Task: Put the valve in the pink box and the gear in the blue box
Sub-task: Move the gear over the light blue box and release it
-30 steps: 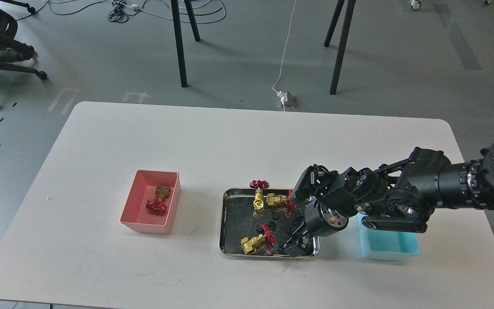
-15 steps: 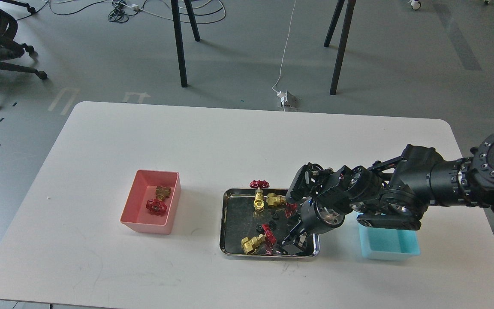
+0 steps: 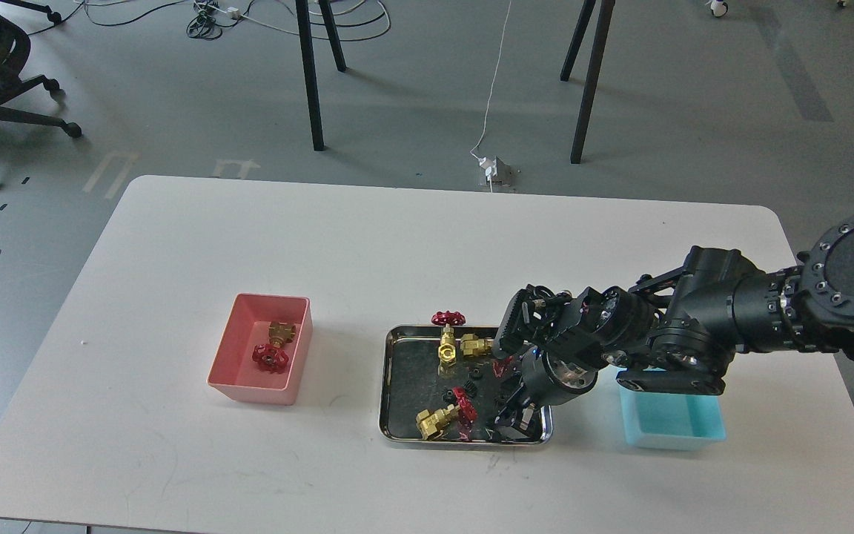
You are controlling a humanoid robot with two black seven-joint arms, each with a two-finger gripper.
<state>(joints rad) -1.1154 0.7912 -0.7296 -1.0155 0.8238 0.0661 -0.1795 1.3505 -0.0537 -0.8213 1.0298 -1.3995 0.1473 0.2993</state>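
Note:
The pink box [image 3: 248, 389] stands left of centre on the table and holds one valve [image 3: 272, 347]. The shiny steel tray [image 3: 391, 386] holds three more valves, two at its far edge [image 3: 448, 348] [image 3: 476, 344] and one at its near edge [image 3: 434, 420], plus tiny black gears [image 3: 472, 374] near its middle. My right gripper [image 3: 510, 426] points down into the tray's near right corner. Its fingers are dark against the tray and I cannot tell them apart. The blue box [image 3: 666, 442] stands right of the tray, partly under my right arm. My left gripper is out of view.
The white table [image 3: 427, 245] has rounded corners, and its near edge is close below the tray. Black table legs, cables and an office chair stand on the grey floor beyond the far edge.
My right arm has shifted a little to the left and the gripper has settled lower into the tray's near right corner. The valves and boxes have not moved.

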